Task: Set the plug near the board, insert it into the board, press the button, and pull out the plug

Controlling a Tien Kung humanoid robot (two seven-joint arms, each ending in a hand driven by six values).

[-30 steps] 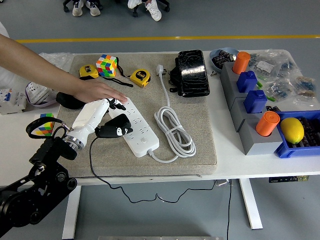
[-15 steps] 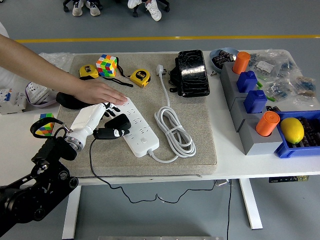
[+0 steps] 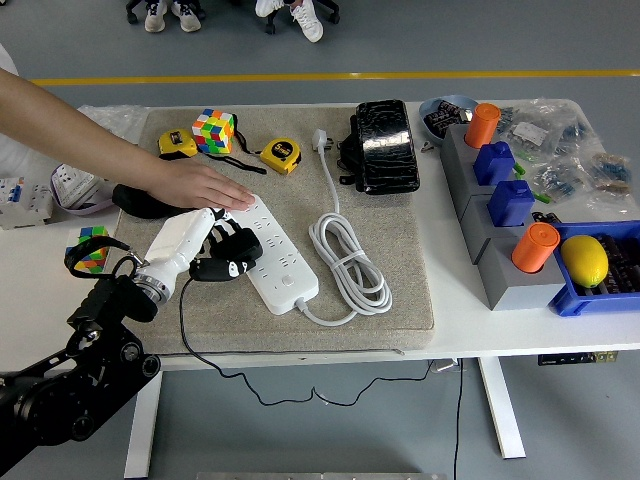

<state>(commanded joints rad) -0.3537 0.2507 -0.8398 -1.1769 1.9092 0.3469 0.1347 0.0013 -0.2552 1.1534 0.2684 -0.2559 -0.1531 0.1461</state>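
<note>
Left hand (image 3: 205, 240), white-shelled with black fingers, comes in from lower left and is clasped around a black plug (image 3: 228, 258) at the left edge of the white power strip (image 3: 276, 256). Plug body sits half on the strip, half off toward the mat; whether its prongs are in a socket is hidden under the plug and fingers, can't tell. Thin black cable (image 3: 200, 345) runs from the plug down over the mat's front edge and drops below the table. A person's hand (image 3: 200, 185) reaches in from the left, palm flat on the far end of the strip, touching the robot's fingers or just beside them; exact contact unclear. The arm is cut off at the picture's left edge. The strip lies diagonally on a grey mat (image 3: 400, 280), its own white cord (image 3: 345, 255) coiled to its right, the white plug end (image 3: 321, 139) near the mat's far edge. Strip's button visible at its near end, by where the white cord leaves it. Right arm not seen. Also on the mat: Rubik's cube (image 3: 213, 130), two yellow tape measures (image 3: 279, 155), black pouch (image 3: 381, 145). A second cube (image 3: 92, 246) at left is partly hidden behind the robot arm. Right side: grey blocks with orange and blue pieces (image 3: 500, 190), blue bin (image 3: 575, 300) cut off by the frame, lemon (image 3: 584, 260) inside. Shoes at the top edge, mostly cropped.
</note>
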